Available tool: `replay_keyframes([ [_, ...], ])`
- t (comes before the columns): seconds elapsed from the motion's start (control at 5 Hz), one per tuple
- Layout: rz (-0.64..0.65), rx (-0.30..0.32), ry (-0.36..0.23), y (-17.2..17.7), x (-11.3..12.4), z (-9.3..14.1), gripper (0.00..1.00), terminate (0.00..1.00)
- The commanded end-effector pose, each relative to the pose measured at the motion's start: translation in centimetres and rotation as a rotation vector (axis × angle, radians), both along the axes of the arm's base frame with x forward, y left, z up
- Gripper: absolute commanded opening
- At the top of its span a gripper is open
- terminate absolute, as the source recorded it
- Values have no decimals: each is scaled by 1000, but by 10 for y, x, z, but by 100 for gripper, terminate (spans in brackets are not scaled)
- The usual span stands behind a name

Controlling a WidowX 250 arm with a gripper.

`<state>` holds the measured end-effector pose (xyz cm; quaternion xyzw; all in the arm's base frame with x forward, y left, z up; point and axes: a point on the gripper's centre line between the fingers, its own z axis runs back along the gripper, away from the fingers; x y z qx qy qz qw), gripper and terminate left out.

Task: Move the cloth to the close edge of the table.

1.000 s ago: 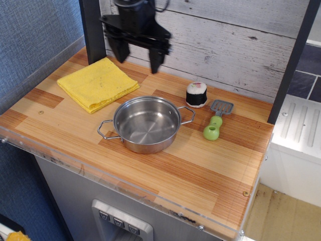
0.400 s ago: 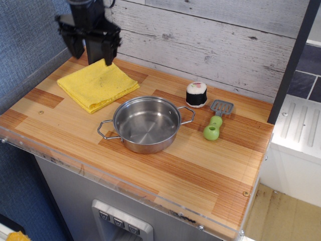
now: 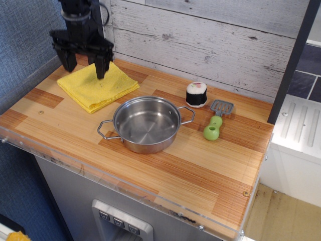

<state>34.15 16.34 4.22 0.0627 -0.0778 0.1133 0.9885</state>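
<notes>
Single view, looking down at an angle on a light wooden striped-plank table (image 3: 210, 165) with a clear acrylic rim along its close edge, grey cabinet front below, whitewashed plank wall (image 3: 210, 35) behind. Folded square bright yellow cloth (image 3: 100, 88) lies flat at the far left part of the table, near the wall, well apart from the close edge; layered edges visible along its near side. Black robot gripper (image 3: 83, 63) hangs over the far part of the cloth, fingers spread wide and pointing down, nothing between them; the two dark fingertips (image 3: 101, 68) point down toward the cloth, their height over its surface and any contact cannot be told. Round stainless steel pot (image 3: 146, 124) with two wire loop handles stands near the middle of the table, just beside the cloth's right corner; its inside is bare shiny metal, nothing in it. Right of the pot, near the wall: a small upright cylinder with a black side and a white top bearing a pinkish centre, like a toy sushi roll (image 3: 196, 94). Just right of that, a toy spatula (image 3: 215, 120) with a grey slotted blade and a lime green handle lies flat, blade toward the wall, handle end toward the close edge, apart from the pot's right handle.
</notes>
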Motion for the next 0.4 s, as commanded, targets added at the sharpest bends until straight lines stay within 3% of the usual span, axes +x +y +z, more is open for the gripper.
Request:
replay_keyframes([
  [0.0,10,11,-11,-2,6,-7,100,0],
  [0.2,55,14,4,0,1,-16,100,0],
])
